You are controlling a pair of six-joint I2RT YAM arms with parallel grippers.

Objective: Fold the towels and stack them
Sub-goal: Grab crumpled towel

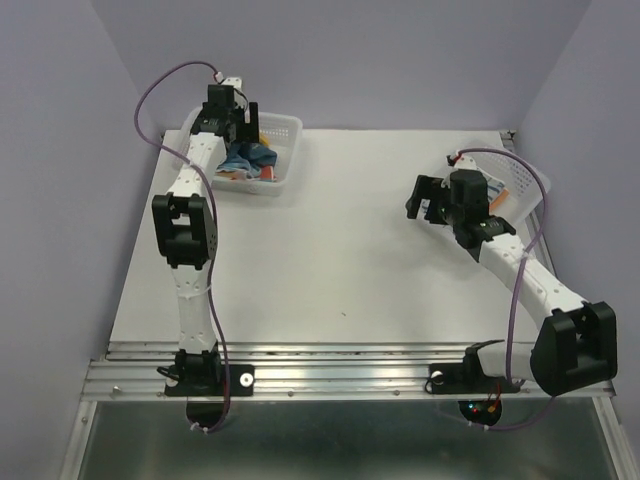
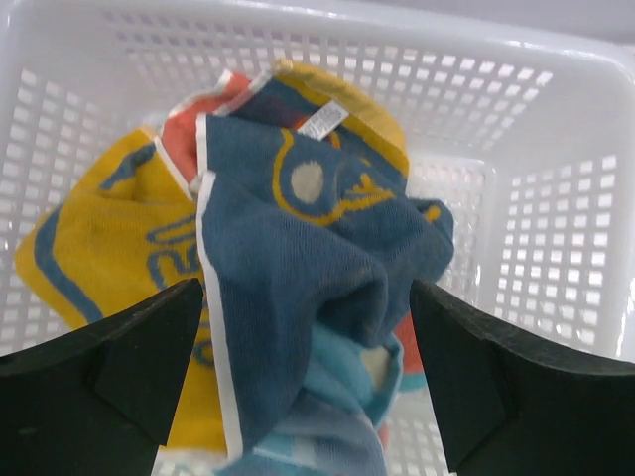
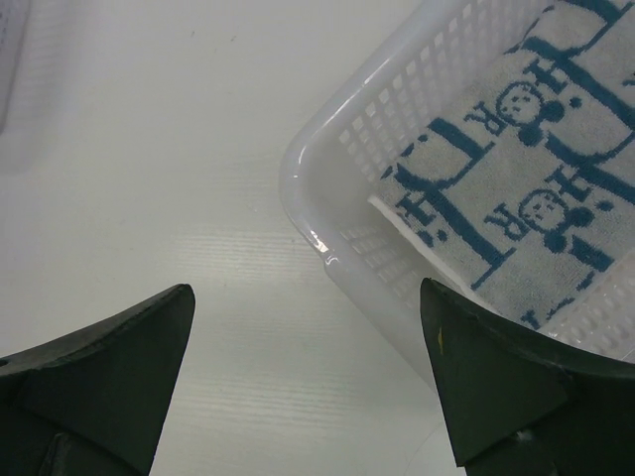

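**Step in hand:** extraction of one towel from the left basket (image 1: 288, 128) at the far left of the surface (image 1: 330, 270).

**Position.** The left hand (image 2: 303, 337) is released, with its jaws spread wide. It is held above the basket, with the navy towel (image 2: 298, 238) in view between the two fingers. The navy towel lies crumpled on top of the heap.
- A yellow cloth (image 2: 99, 238) is pressed against its left side.
- A light blue towel (image 2: 332, 397) is tucked under its lower edge.
- A red-orange towel (image 2: 184, 134) shows behind.

No towel is grasped yet.

**Procedure.**
1. The raised central fold of the navy towel should be pinched alone.
2. The fingers should be closed on the upper ridge and not driven deep, since the light blue towel directly below is likely to be caught as well.
3. The lift should be made straight up and slowly, so that clinging neighbours can fall away and the lattice wall is not snagged.
4. The bare middle of the surface is judged the best place for the towel to be laid for folding.

**Other arm.** The right hand (image 3: 308, 337) is likewise released and grasps nothing. It is held above the surface just beside the corner of the right basket (image 3: 332, 198), in which a white towel with blue print (image 3: 516, 169) lies flat.
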